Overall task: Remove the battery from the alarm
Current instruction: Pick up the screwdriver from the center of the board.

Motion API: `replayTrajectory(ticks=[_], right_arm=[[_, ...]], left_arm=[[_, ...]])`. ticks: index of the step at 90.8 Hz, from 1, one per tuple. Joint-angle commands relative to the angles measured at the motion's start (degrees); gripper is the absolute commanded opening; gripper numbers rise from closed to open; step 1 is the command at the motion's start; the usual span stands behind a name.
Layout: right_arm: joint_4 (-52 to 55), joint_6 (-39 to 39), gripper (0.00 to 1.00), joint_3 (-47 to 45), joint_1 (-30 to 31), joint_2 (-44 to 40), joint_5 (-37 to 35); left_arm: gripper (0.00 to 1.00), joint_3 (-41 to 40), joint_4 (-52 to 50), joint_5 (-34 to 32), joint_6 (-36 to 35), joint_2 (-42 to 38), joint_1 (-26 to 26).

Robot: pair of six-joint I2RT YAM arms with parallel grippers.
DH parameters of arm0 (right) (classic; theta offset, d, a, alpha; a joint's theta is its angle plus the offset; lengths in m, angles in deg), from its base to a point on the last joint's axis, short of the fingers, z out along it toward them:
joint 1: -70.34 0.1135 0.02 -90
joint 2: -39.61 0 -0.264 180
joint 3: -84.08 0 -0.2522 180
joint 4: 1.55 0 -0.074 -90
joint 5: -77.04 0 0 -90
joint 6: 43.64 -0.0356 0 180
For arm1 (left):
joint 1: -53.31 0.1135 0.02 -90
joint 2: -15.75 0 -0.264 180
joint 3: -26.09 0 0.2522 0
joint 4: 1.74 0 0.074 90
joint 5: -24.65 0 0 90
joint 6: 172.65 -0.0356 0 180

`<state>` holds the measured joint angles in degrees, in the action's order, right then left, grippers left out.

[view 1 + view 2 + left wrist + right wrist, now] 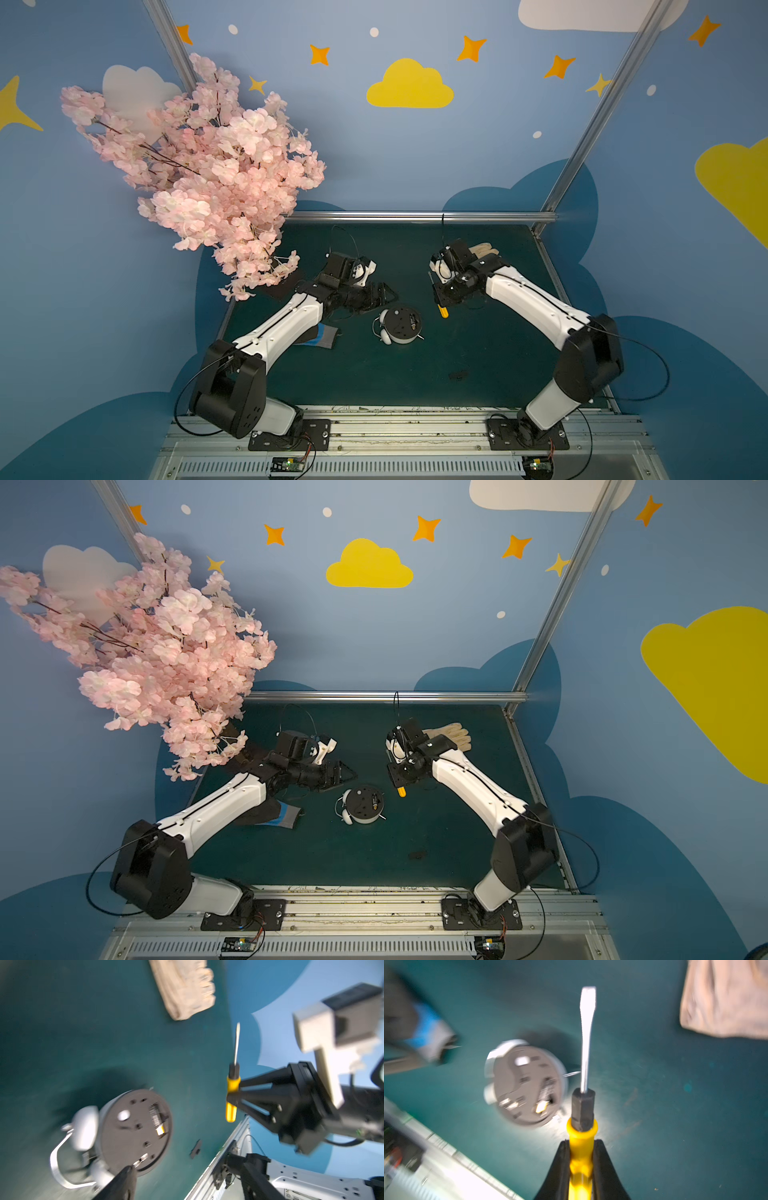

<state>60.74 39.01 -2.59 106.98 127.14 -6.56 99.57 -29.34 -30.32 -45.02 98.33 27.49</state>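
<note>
The alarm (398, 326) (363, 805) lies face down on the green mat with its dark back panel up. The battery (412, 321) (156, 1117) (547, 1093) sits in the open slot of that panel, its gold end showing. My right gripper (440, 300) (581, 1145) is shut on the yellow handle of a screwdriver (443, 311) (232, 1093), hanging just right of the alarm with the blade pointing away. My left gripper (387, 292) (187, 1169) stands open just behind and left of the alarm. One of its fingertips (127, 1172) is close to the panel's rim.
A small dark flat piece (458, 376) (196, 1149) lies on the mat in front of the alarm. A beige glove (484, 249) lies at the back right, a grey-blue cloth (325, 334) under my left arm. A pink blossom branch (199, 166) overhangs the back left.
</note>
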Motion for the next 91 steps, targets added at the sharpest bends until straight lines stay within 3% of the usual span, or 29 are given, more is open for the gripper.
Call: replayTrajectory(ticks=[1, 19, 35, 44, 50, 63, 66, 77, 91], right_arm=[[0.9, 8.4, 0.00, -2.4, 1.9, -7.1, 5.3], [-10.4, 9.6, 0.02, -10.6, 2.3, -17.1, 10.5], [-7.9, 11.8, 0.03, -10.4, 2.6, -18.5, 11.8], [-7.2, 13.4, 0.02, -10.4, 2.6, -19.5, 15.0], [-7.9, 14.0, 0.02, -10.8, 2.6, -20.3, 16.3], [-8.2, 12.0, 0.04, -11.3, 2.3, -20.9, 14.2], [-8.6, 11.0, 0.09, -11.3, 2.0, -21.5, 13.4], [-12.7, 6.1, 0.42, -12.9, -1.7, -24.3, 18.6], [-27.2, -9.1, 0.56, -18.2, -10.3, -25.7, 32.6]], left_arm=[[0.79, 1.9, 9.5, 1.9, 6.5, -1.3, -3.1], [0.73, 3.1, 20.9, 1.5, 12.5, -0.6, -6.9], [0.68, 2.5, 22.0, -1.4, 12.3, -2.6, -10.4], [0.58, 2.2, 21.7, -3.7, 12.7, -2.4, -11.7], [0.45, 2.4, 22.1, -4.6, 13.5, -1.8, -12.7], [0.04, 4.6, 21.1, -7.1, 12.7, -0.5, -14.5], [0.03, 3.8, 21.8, -9.1, 13.3, -1.3, -14.4], [0.03, -5.8, 32.6, -18.5, 22.4, -5.3, -13.4], [0.03, -11.9, 45.7, -20.3, 33.9, -5.8, -10.7]])
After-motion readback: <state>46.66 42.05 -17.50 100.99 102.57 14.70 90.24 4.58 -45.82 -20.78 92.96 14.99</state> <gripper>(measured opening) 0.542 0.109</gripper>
